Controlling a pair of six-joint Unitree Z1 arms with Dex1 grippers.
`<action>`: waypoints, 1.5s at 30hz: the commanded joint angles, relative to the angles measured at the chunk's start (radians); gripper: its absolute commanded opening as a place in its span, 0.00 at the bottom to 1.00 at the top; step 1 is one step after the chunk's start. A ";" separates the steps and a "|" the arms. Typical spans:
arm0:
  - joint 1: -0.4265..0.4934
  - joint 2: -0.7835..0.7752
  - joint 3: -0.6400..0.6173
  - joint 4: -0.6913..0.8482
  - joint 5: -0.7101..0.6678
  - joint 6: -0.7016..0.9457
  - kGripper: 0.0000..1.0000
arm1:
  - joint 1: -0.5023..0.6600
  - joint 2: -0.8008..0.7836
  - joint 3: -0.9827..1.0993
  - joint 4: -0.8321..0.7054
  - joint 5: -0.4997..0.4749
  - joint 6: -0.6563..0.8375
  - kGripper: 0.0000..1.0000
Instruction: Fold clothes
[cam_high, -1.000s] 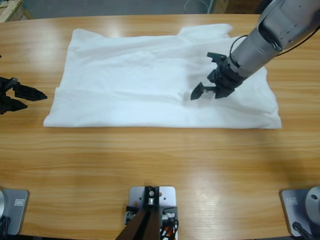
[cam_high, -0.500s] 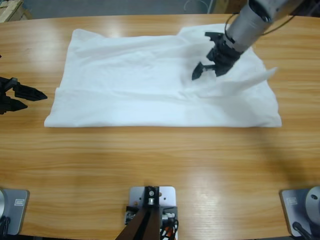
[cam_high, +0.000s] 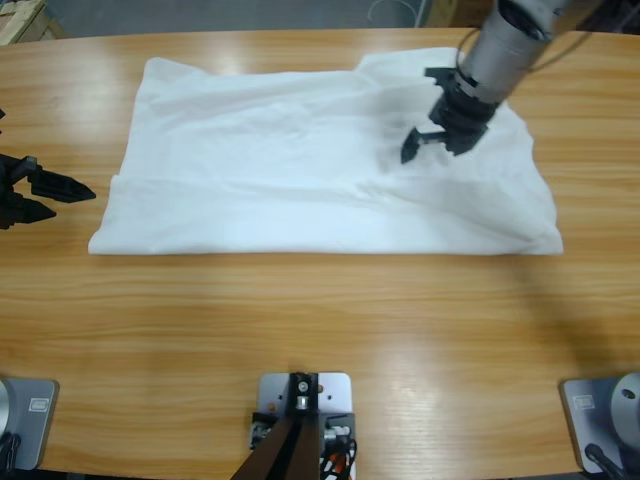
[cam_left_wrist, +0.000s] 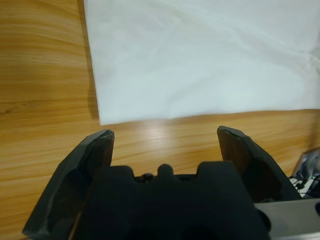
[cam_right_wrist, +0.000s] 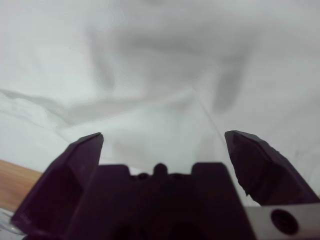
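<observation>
Wooden counter (cam_high: 320, 320) runs long under the camera, and a white shirt (cam_high: 300, 160) lies spread flat across its far half, a sleeve folded in at the right end and a few soft creases through the middle. From the upper right the right arm reaches down over the shirt's right part, its gripper (cam_high: 432, 145) hanging just above the cloth with the jaws spread and nothing between them; the wrist view shows only rumpled white fabric (cam_right_wrist: 160, 90) past the black jaws. At the counter's left edge the left gripper (cam_high: 45, 195) hovers well above bare wood, just beside the shirt's left hem, jaws wide apart and empty, with the shirt's corner (cam_left_wrist: 102, 120) ahead of it.
</observation>
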 joint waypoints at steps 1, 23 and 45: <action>-0.008 0.034 -0.004 0.002 0.014 0.011 0.81 | -0.073 -0.111 0.199 -0.092 -0.017 0.039 0.98; -0.008 0.032 -0.002 0.002 0.014 0.011 0.80 | -0.107 0.008 0.186 -0.140 0.049 0.002 0.72; -0.008 0.032 -0.002 0.002 0.014 0.011 0.80 | -0.097 -0.019 0.276 -0.202 0.072 -0.017 0.00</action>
